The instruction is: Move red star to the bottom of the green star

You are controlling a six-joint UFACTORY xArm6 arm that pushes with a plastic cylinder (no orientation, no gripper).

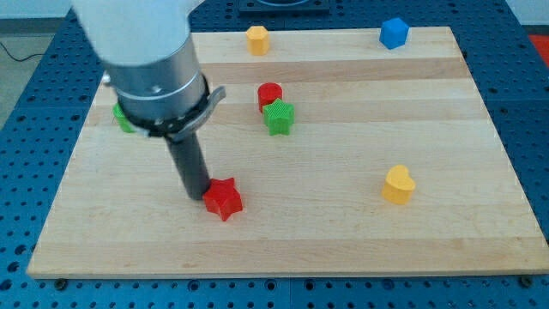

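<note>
Seven blocks lay on the wooden desk (343, 240) when we looked. Our tip (196, 196) stood touching the red star (224, 198) on that block's left side, in the near-left part of the desk. We carried no pincer, only the dark rod, so nothing was gripped.

The green star (279, 117) sat farther back and a little to the right of the red star, well apart from it. Just behind the green star, touching or nearly so, stood a red cylinder (269, 93).

Along the far edge we saw an orange block (257, 39), seemingly hexagonal, and at the far right a blue cube (394, 33). A yellow heart-like block (398, 184) rested on the right side, far from the others. At the far left a green block (124, 118) showed only partly behind our arm, so we could not tell its shape.
</note>
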